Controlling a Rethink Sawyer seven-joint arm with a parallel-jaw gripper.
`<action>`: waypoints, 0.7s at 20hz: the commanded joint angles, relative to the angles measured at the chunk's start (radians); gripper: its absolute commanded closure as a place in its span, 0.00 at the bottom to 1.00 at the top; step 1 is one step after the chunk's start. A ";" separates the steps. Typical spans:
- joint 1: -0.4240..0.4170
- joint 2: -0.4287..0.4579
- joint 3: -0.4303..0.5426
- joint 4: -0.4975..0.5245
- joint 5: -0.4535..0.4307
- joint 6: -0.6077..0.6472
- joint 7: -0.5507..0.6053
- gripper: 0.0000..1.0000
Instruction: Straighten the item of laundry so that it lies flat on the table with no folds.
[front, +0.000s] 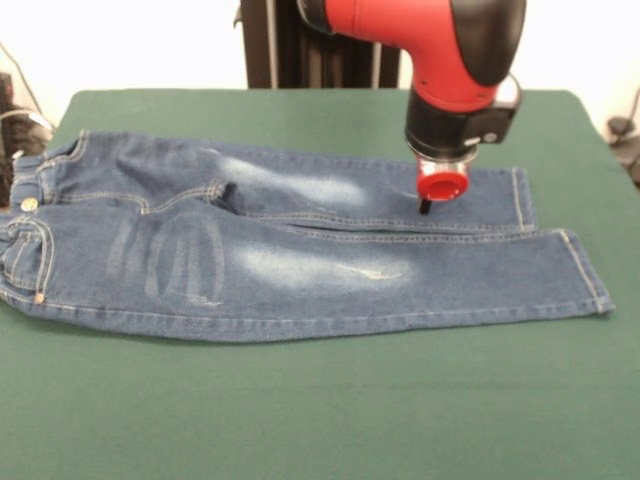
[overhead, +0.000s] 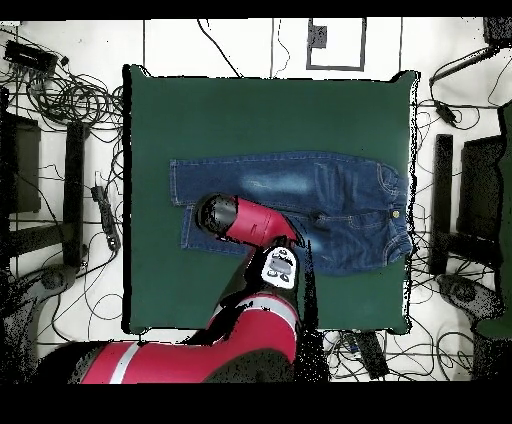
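The small blue denim jeans (front: 300, 260) lie spread out on the dark green table (front: 330, 400), waistband at the left and both legs side by side pointing right. A small crease (front: 225, 192) sits at the crotch. My gripper (front: 426, 206) hangs from the red arm, and its narrow black tip looks shut. It stands on or just above the far leg near the hem. I cannot tell whether it pinches cloth. In the overhead view the jeans (overhead: 300, 185) lie mid-table (overhead: 270, 100) with the waistband at the right. The arm (overhead: 245, 222) covers part of one leg and hides the gripper.
The robot's pedestal (front: 300, 45) stands at the table's far edge. Cables (overhead: 70, 100) and black stands (overhead: 442, 200) surround the table on the floor. Dark equipment (front: 10, 120) sits by the table's left edge in the front view.
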 joint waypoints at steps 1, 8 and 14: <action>0.095 0.223 0.251 -0.020 0.158 -0.265 0.217 1.00; 0.107 0.202 0.297 0.022 0.247 -0.333 0.248 1.00; 0.163 0.183 0.268 0.031 0.317 -0.327 0.279 1.00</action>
